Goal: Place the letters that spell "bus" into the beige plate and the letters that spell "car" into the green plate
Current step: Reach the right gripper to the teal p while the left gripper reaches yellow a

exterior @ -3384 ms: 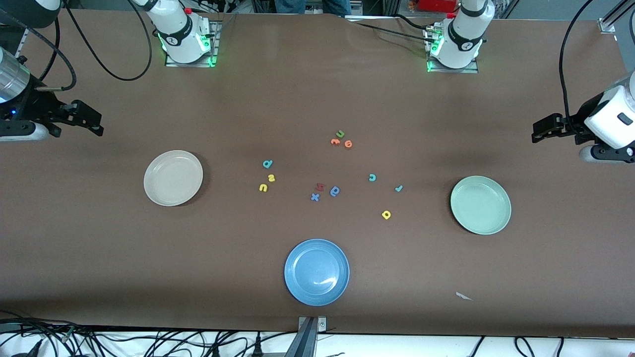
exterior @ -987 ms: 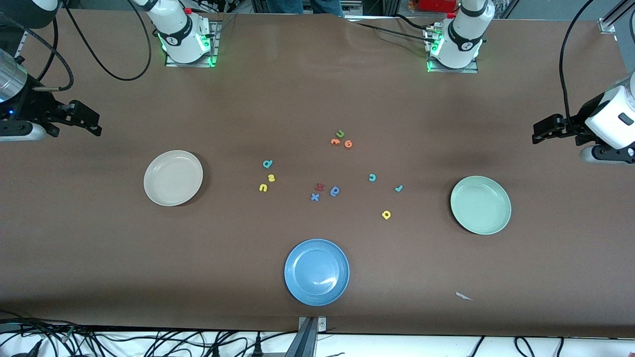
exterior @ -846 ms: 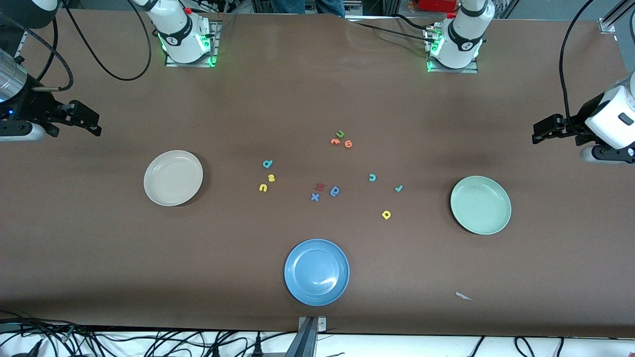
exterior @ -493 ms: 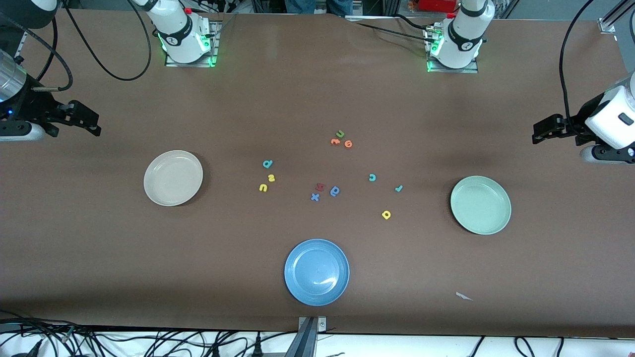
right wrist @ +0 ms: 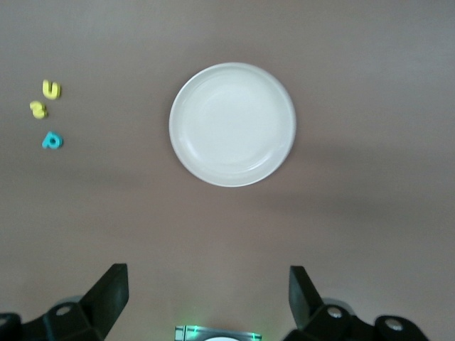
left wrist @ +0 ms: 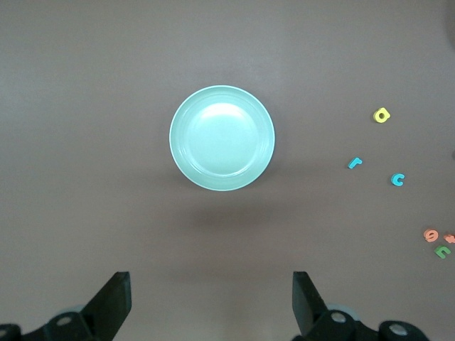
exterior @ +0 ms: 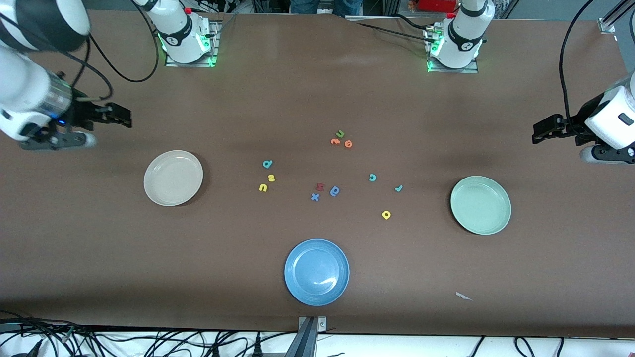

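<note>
I am a pair of arms at a brown table (exterior: pixel 317 89). My right gripper (exterior: pixel 121 116) hangs at the upper left of the front view, over bare table just above the beige plate (exterior: pixel 173 178); its fingers are spread wide and hold nothing. My left gripper (exterior: pixel 540 133) waits at the right edge of that view, over bare table above the green plate (exterior: pixel 480 205) — also wide open and empty.

Both plates are empty. Near the middle of the front view lie the teal b (exterior: pixel 268 163), yellow s (exterior: pixel 271 178) and yellow u (exterior: pixel 263 187), clustered together toward the beige plate. Toward the green plate lie the teal c (exterior: pixel 372 177), teal r (exterior: pixel 398 188) and, lower in the frame, the yellow a (exterior: pixel 386 214), set a little apart from each other.

A blue plate (exterior: pixel 316 272) sits at the lower centre. Between the two groups lie red and blue letters (exterior: pixel 325 191), and above them one green and two orange letters (exterior: pixel 341 139).
</note>
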Robot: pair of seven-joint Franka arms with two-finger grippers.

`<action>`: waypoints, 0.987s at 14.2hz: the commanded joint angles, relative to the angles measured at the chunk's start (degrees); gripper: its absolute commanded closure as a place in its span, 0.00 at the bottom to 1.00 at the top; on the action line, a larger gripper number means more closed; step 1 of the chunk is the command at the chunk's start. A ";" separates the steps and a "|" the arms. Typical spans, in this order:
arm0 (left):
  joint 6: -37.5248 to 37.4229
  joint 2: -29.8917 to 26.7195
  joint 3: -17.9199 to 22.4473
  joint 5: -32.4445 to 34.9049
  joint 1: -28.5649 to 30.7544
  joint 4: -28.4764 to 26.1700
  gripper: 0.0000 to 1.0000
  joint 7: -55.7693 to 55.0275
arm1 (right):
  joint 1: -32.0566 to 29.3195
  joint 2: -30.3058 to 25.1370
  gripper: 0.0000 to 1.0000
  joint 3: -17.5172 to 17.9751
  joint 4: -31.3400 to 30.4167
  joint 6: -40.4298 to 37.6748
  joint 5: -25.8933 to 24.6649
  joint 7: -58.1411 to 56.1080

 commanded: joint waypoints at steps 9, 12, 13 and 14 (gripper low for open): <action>17.81 7.90 -10.13 -2.00 -1.41 -9.90 0.00 -12.85 | 18.72 17.40 0.00 2.84 -5.94 27.91 0.63 43.63; 27.65 12.90 -15.93 -2.17 -1.50 -12.90 0.00 -21.91 | 22.77 21.44 0.01 3.01 -6.03 32.83 0.28 55.95; 30.73 15.01 -17.00 -1.74 -2.02 -13.17 0.00 -24.46 | 22.95 22.58 0.01 3.01 -6.38 34.42 0.27 58.42; 33.28 17.21 -17.09 -1.47 -3.59 -13.08 0.00 -26.48 | 23.04 23.47 0.07 3.01 -7.08 36.96 0.36 60.27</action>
